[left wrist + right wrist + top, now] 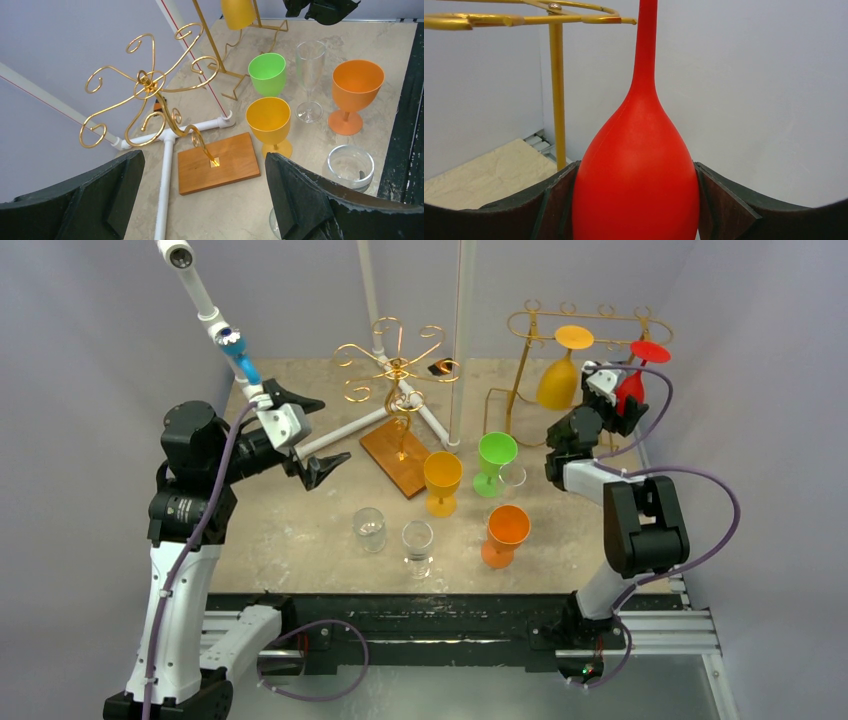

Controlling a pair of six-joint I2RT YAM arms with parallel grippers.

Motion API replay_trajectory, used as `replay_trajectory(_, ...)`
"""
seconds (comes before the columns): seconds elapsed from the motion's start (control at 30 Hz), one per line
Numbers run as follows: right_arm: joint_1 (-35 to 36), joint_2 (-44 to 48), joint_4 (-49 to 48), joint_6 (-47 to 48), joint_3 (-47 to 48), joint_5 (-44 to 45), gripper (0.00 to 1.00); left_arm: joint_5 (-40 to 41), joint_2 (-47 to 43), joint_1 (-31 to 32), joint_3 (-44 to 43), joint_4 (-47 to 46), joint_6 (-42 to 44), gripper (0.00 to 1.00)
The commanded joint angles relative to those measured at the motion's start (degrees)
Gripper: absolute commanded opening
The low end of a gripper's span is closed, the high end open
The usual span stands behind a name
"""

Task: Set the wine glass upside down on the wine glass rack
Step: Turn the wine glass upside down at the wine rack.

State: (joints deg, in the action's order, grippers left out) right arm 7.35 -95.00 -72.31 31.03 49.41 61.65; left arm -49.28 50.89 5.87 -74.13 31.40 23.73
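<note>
A red wine glass [632, 386] is held upside down beside the top rail of the gold rack [520, 360] at the back right. My right gripper [612, 390] is shut on its bowl. In the right wrist view the red bowl [636, 165] fills the gap between both fingers, and its stem rises past the rack's rail [524, 19]. A yellow glass [558, 380] hangs upside down on the same rack. My left gripper [315, 435] is open and empty above the table's left side, also seen in the left wrist view [205, 200].
A gold scroll stand [395, 365] on a wooden base [398, 458] stands mid-table, with white pipes [340, 435] beside it. Upright on the table are a yellow goblet [442, 480], a green one [495, 460], an orange one [505, 535] and clear glasses [369, 528] [418, 545] [513, 478].
</note>
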Motion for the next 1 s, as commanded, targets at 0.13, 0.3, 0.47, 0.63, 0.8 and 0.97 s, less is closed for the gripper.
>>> replay_trajectory(0.13, -0.4, -2.8, -4.6, 1.7, 3.6, -0.3, 0.07, -1.1, 0.0, 0.1, 0.1, -0.3, 2.3, 1.0)
replay_trajectory(0.3, 0.4, -1.8, -4.1, 1.1, 2.7, -0.9, 0.07, -1.1, 0.2, 0.1, 0.8, -1.0, 1.8, 1.0)
replay_trajectory(0.47, 2.6, 0.5, -6.7, 0.9, -0.4, -1.3, 0.06, -1.8, 0.9, 0.1, 0.9, -1.8, 0.7, 1.0)
replay_trajectory(0.63, 5.7, 0.7, -13.0, 5.6, -2.7, -3.1, 0.07, -1.8, 1.3, 0.1, 0.8, -1.7, 0.3, 1.0)
replay_trajectory(0.8, 6.4, 0.1, -15.7, 7.0, -2.7, -4.3, 0.08, -1.7, 1.9, 0.1, 0.1, -1.1, 0.4, 1.0)
replay_trajectory(0.97, 6.2, -1.1, -16.0, 6.4, -2.0, -4.7, 0.08, -1.4, 2.5, 0.1, -0.9, -0.5, 0.3, 1.0)
